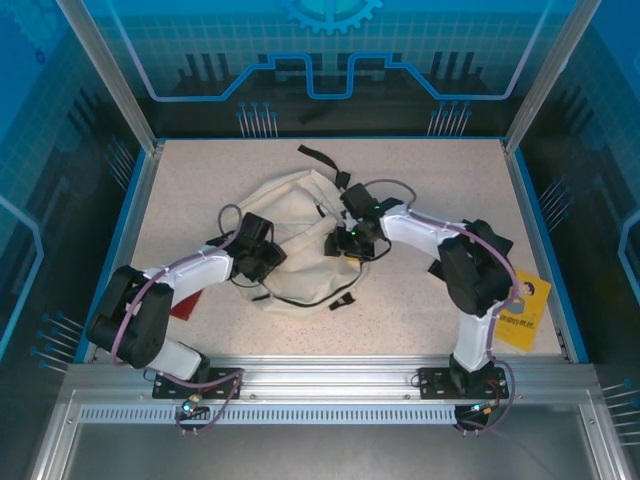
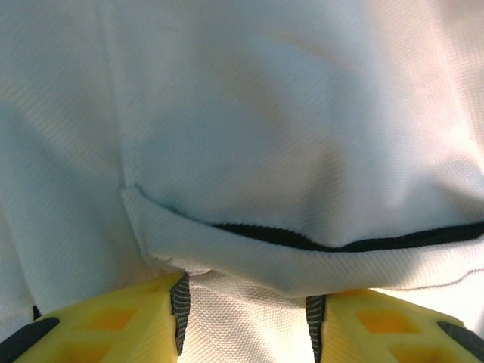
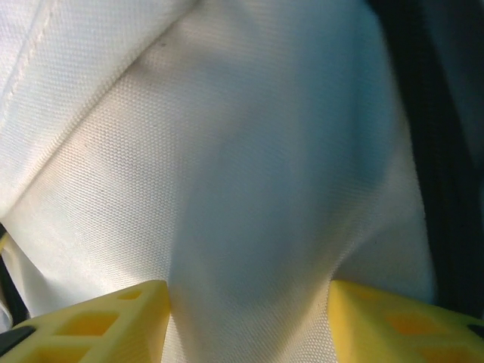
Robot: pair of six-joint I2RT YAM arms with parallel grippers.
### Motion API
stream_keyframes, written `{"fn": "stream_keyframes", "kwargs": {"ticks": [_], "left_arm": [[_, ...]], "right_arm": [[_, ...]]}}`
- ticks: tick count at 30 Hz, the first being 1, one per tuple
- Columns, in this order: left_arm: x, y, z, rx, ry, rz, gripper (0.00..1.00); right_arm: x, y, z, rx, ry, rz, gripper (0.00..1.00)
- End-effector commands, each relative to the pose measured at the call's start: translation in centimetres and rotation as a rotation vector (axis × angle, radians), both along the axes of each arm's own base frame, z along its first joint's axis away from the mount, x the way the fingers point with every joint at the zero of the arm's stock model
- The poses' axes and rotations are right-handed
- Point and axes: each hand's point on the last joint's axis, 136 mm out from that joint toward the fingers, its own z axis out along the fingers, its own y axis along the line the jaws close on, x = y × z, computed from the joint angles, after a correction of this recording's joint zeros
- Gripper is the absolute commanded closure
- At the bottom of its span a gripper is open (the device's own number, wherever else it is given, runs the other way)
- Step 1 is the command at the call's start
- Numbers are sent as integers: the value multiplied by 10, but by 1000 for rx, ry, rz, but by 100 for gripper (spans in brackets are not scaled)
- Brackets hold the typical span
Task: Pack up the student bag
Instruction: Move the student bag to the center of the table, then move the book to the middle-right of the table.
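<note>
Though cream fabric backpack [image 1: 300,215] cloth fills left gripper [image 2: 246,321] and right gripper [image 3: 249,318], I can't tell grip; yellow booklet [image 1: 526,303] well apart.

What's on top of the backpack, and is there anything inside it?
On the backpack sit both grippers: the left gripper on its left side, the right gripper on its right. Its cream fabric covers the inside, so the contents can't be seen.
</note>
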Motion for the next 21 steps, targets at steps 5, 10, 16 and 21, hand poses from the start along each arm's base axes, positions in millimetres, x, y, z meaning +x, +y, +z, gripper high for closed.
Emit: {"fn": "stream_keyframes", "kwargs": {"ticks": [5, 10, 16, 21], "left_arm": [[16, 39, 8, 79, 9, -47, 52], [18, 36, 47, 78, -57, -93, 40], [7, 30, 99, 41, -169, -155, 24], [-6, 29, 129, 36, -243, -204, 17]], "right_arm": [[-2, 37, 17, 25, -13, 90, 42], [-1, -6, 49, -52, -92, 27, 35], [4, -113, 57, -214, -158, -155, 14], [0, -203, 39, -373, -92, -312, 11]]}}
